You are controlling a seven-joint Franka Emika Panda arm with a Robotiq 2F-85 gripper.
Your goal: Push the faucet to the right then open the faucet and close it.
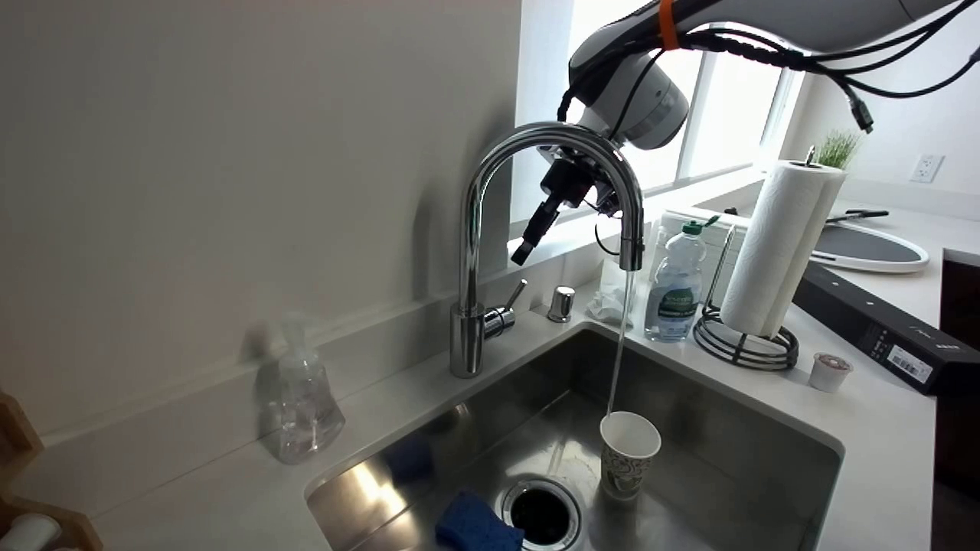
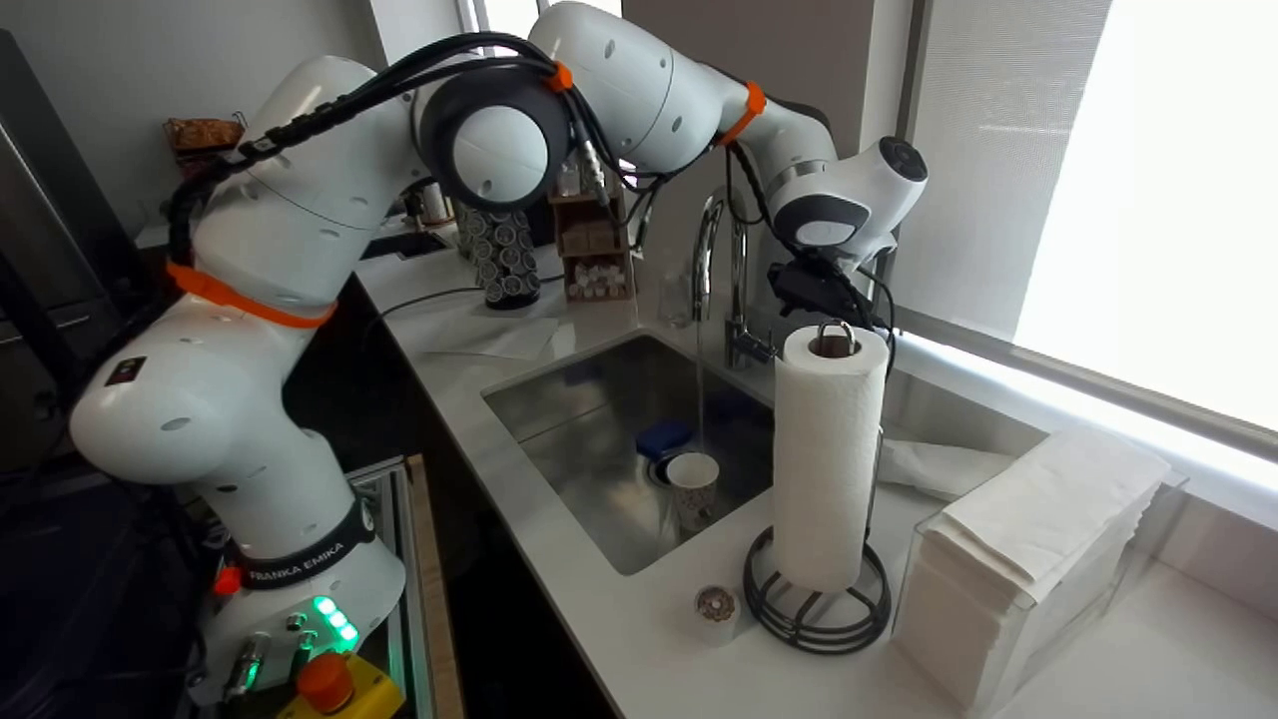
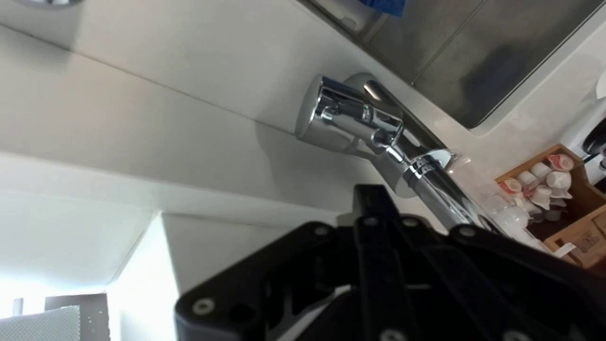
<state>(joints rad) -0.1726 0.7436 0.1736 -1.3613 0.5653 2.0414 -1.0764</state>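
Observation:
The chrome faucet (image 1: 468,337) stands behind the sink; it also shows in the other views (image 2: 739,275) (image 3: 440,192). Its spout arches over the sink, and a thin water stream (image 1: 619,344) runs down to a patterned paper cup (image 1: 628,459). I cannot tell whether the water lands inside the cup. The side lever (image 1: 518,295) points up at a slant. My gripper (image 1: 522,254) is shut and empty. Its tips are just above the lever and apart from it, beside the stem. In the wrist view the shut fingertips (image 3: 374,194) show near the stem.
A blue sponge (image 1: 475,524) lies by the drain. A paper towel roll (image 1: 777,249), a dish soap bottle (image 1: 677,287) and a chrome cap (image 1: 562,304) stand along the counter. A clear soap bottle (image 1: 302,405) stands on the faucet's far side. The wall is close behind.

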